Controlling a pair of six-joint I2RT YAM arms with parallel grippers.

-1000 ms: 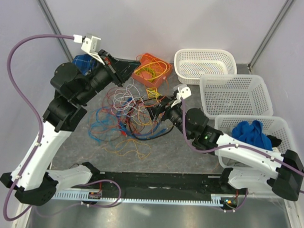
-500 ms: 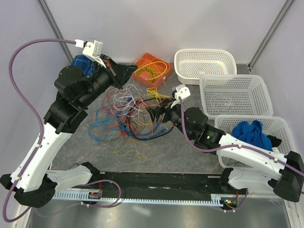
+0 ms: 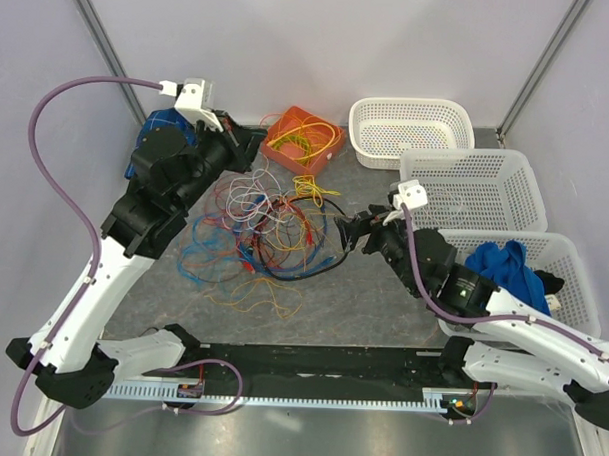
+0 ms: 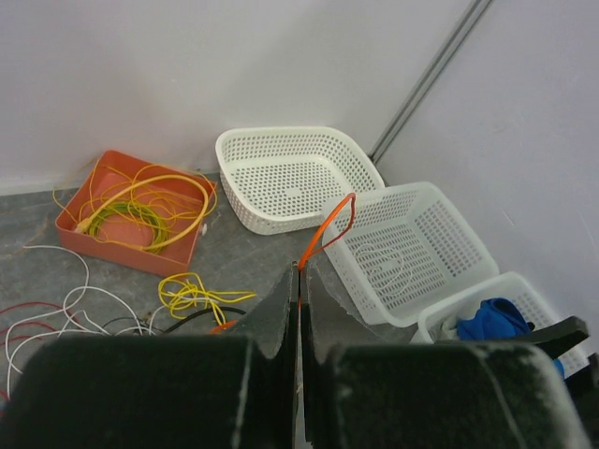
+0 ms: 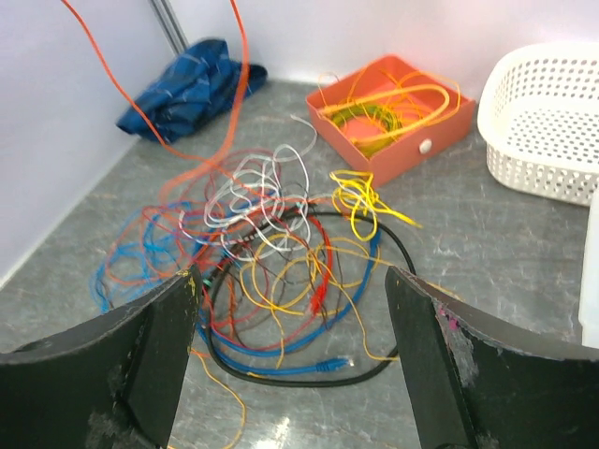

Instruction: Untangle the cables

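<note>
Lifting one strand clear, by the look: L gripper (image 4: 299, 281) pinches orange cable (image 4: 329, 224), upper left in top view. Remaining cables (image 3: 269, 237) tangled mid-frame. R gripper (image 5: 290, 281) spread wide, just right of them. Next: prob. R grips held strand, L lets go.

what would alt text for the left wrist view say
The left gripper, shut, pinches a thin orange cable that loops upward. Beyond sit an orange tray of yellow cables, three white baskets and a blue cloth in the rightmost one.
</note>
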